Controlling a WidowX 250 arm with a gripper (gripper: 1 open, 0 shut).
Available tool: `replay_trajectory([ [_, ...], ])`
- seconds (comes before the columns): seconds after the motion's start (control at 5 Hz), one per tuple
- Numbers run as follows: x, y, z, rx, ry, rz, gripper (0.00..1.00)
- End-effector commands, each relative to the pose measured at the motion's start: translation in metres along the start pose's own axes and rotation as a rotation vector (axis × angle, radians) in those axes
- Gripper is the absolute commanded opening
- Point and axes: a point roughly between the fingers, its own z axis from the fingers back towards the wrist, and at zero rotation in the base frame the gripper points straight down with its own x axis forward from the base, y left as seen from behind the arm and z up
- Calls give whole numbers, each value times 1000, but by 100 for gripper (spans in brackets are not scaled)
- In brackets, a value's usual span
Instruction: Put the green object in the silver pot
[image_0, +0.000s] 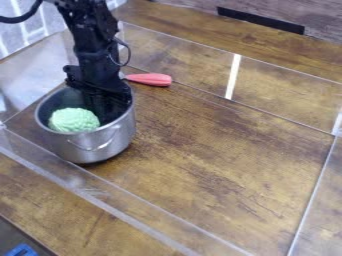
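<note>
The green object (75, 120), a bumpy light green lump, lies inside the silver pot (96, 146) at the left of the wooden table. My gripper (102, 96) points straight down at the pot's far right rim, just behind the green object. Its black fingers are low at the rim and look shut, with the tips partly hidden by the pot's wall. Nothing shows between them, and the green object rests free on the pot's floor.
A small red object (151, 79) lies on the table just right of the arm. A white strip (234, 77) is further right. Clear plastic walls (160, 215) fence the table's front and sides.
</note>
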Motion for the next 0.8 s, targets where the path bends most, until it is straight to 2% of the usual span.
replay_trajectory([
  [0.0,16,-3,34,18,-91,-14,0],
  [0.2,17,-2,36,16,-88,-11,100],
  [0.6,18,0,38,17,-83,-8,100],
])
